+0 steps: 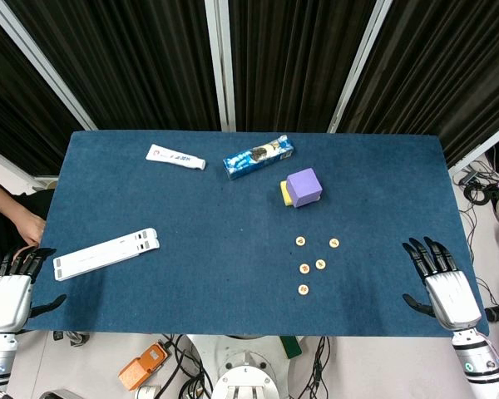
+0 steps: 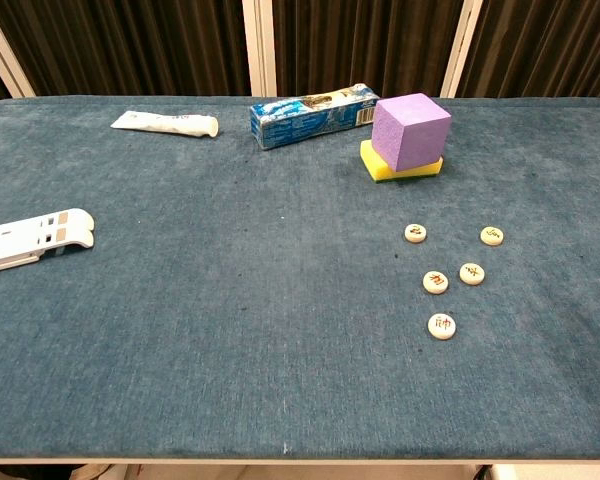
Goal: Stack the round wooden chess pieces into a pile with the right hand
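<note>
Table (image 1: 233, 249): blue cloth, dark curtains behind.
Pieces (image 2: 436, 282): five lie flat and unstacked, just in front of your purple block (image 2: 410, 131).
Right hand (image 1: 442, 281): fingers spread, holding nothing, right of pieces.
Left hand (image 1: 12, 287): fingers apart, holding nothing.

The scene is viewed from above by the head camera, tilted steeply down and facing away from the robot; the whole blue table (image 1: 233, 208) is taken in, with black curtains (image 1: 150, 58) beyond its far edge and both hands at its near corners. The chest camera is set lower and nearer, looking forward across the tabletop at a shallow angle; the table's side edges are cut off. Shared by both views are the table's middle and far parts, including the purple block (image 1: 304, 185) and the wooden pieces (image 2: 442, 326).
</note>
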Available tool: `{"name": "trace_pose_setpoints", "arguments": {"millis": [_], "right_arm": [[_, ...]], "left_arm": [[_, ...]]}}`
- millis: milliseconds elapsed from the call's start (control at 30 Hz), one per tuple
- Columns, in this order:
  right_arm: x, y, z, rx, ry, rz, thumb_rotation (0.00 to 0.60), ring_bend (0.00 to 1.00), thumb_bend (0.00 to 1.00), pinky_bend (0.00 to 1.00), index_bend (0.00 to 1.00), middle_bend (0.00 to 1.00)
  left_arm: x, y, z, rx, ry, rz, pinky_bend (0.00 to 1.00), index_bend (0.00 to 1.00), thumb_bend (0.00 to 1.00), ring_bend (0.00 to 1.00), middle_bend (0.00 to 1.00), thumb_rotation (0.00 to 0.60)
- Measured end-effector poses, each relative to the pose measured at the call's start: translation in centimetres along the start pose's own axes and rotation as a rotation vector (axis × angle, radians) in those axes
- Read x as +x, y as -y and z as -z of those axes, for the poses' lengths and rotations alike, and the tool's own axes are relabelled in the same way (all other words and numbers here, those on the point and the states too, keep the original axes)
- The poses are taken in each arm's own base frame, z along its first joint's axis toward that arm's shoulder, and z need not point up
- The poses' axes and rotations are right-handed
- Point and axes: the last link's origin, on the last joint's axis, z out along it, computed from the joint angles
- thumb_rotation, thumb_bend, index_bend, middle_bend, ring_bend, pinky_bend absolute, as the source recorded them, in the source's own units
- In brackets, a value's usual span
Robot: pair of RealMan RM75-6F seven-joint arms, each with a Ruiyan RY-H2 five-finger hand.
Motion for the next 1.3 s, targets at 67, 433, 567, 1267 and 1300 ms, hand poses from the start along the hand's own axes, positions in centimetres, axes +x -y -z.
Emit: {"name": "trace_pose_setpoints", "arguments": {"millis": [67, 433, 567, 1267, 1300], "right_arm": [[-0.1, 0.2, -0.2, 0.016, 0.007, -0.002, 0.6, 0.06, 0.24, 0.14, 0.15, 0.13], [-3.5, 4.6, -2.9, 0.224, 0.14, 0.016, 0.6, 0.05, 0.25, 0.14, 0.32, 0.13], [-5.4, 7.2, -4.6, 0.308, 0.199, 0.03, 0.6, 0.06, 0.31, 0.14, 0.4, 0.13], [-10.0, 13.4, -9.0, 0.462, 0.267, 0.05, 0.6, 0.06, 0.49, 0.14, 0.48, 0.13], [-10.1, 13.5, -9.0, 0.465, 0.269, 0.052, 0.6, 0.06, 0.49, 0.14, 0.48, 0.13]], "left_arm": [[0.1, 0.0, 0.0, 0.005, 0.0, -0.002, 0.0, 0.19, 0.01, 0.12, 0.18, 0.6], [0.3, -0.2, 0.3, 0.002, -0.012, 0.001, 0.0, 0.19, 0.01, 0.12, 0.18, 0.6], [0.3, -0.1, 0.5, 0.005, -0.013, 0.001, 0.0, 0.19, 0.01, 0.12, 0.18, 0.6], [0.1, 0.9, 0.8, 0.022, -0.009, 0.001, 0.0, 0.19, 0.01, 0.12, 0.18, 0.6], [0.1, 0.9, 0.8, 0.023, -0.01, 0.002, 0.0, 0.19, 0.01, 0.12, 0.18, 0.6]]}}
